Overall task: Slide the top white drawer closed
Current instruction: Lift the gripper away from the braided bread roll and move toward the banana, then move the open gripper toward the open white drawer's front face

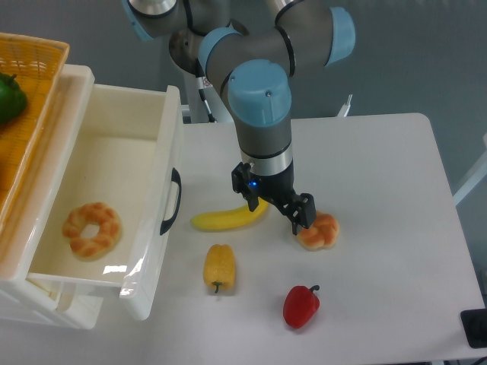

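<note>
— one drawer is seen pulled far out at the left of the frame: the top white drawer (114,220), with its black arched handle (172,201) on the front panel facing the frame's centre. a ring-shaped pastry (92,230) is lying inside it on the floor of the box.

— what is found along its front edge?

— bare white table (396,190) is seen just right of the front panel. nearest to it, a yellow pepper (219,268) is lying low in the frame, and the tip of a banana (230,217) is pointed toward the handle, both apart from the panel. a red pepper (301,306) is set further right, near the bottom edge. an orange woven basket (34,99) is resting above the drawer at the upper left, with something green inside it.

— and the arm?

— it is let down from the top centre of the frame, the wrist held vertical above the table. the gripper (280,207) is pointed downward between the banana and a second pastry (318,231); one finger is seen over the banana's right end, the other over the pastry's left edge. the fingers are seen spread apart, with nothing pinched between them. they are not touching the table.
</note>
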### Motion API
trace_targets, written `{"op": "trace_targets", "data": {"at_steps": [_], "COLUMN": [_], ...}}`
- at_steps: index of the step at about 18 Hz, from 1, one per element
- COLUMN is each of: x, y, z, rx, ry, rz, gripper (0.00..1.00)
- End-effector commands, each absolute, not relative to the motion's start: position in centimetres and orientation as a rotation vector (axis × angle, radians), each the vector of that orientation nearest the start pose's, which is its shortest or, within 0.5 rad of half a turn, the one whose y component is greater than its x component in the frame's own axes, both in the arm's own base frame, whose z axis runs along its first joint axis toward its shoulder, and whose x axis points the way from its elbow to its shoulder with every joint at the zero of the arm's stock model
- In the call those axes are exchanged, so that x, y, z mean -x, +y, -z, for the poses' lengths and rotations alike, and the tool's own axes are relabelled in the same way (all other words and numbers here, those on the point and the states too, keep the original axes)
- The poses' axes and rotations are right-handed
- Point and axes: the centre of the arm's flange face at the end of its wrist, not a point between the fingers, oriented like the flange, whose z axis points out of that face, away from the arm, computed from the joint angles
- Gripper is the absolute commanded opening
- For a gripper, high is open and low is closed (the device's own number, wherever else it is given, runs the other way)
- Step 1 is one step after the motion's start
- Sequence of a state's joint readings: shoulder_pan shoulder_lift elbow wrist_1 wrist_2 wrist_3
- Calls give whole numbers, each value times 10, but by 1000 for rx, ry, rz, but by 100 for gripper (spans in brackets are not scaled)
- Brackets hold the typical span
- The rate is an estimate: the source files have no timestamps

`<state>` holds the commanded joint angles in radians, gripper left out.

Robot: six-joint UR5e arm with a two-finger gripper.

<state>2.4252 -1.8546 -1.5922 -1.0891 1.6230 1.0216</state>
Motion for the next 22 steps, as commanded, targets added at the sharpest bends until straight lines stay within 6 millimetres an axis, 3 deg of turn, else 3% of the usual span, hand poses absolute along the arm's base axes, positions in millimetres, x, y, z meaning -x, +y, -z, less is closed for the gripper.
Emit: {"op": "trace_targets", "data": {"at_steps": [3,6,10,14,22], "x": [372,370,363,363,346], "y": [494,497,502,509,531], "z": [-366,-362,-359,-354,-330], "rx": [3068,3068,3070,3045,3055], "ry": [206,27,-6,-286,-382], "rz": [-248,-235,-224,-204,-149], "gripper": [100,100,100,100,100]}}
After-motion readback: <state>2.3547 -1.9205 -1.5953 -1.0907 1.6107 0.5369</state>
